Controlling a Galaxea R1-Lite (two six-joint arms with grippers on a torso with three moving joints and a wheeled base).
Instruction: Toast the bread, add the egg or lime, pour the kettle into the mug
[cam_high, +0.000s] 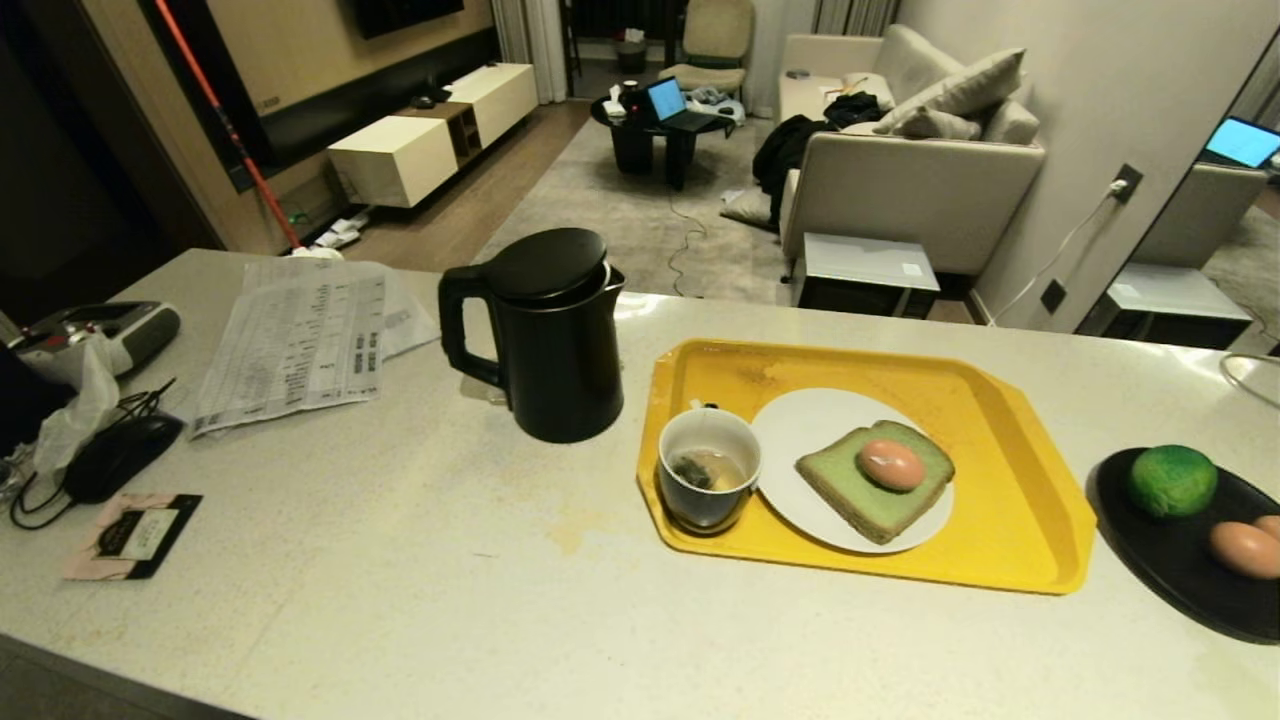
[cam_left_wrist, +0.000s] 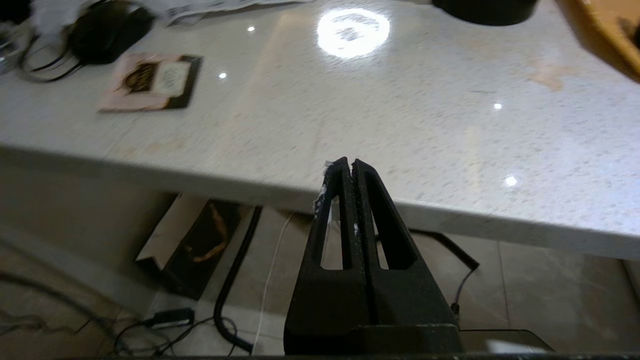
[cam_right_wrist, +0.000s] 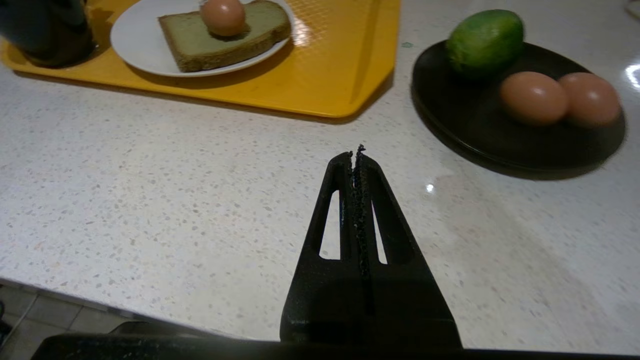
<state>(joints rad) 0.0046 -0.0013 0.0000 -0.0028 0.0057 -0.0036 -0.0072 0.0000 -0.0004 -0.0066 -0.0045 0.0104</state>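
Bread: on white plate, yellow tray; egg resting on top. Mug: beside plate, teabag and liquid inside. Kettle: upright, left of tray. Lime: black dish. Left gripper, right gripper: closed, empty, at counter edge. Task looks complete; keep arms clear. Printed paper: illegible.

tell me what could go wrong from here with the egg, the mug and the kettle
1. The egg sits loose on top of the bread on the white plate; a nudge to the yellow tray could roll it off.
2. The mug stands right against the plate's edge and already holds liquid and a tea bag, so more pouring may overflow.
3. The kettle stands close to the tray's corner; moving either could knock the other.
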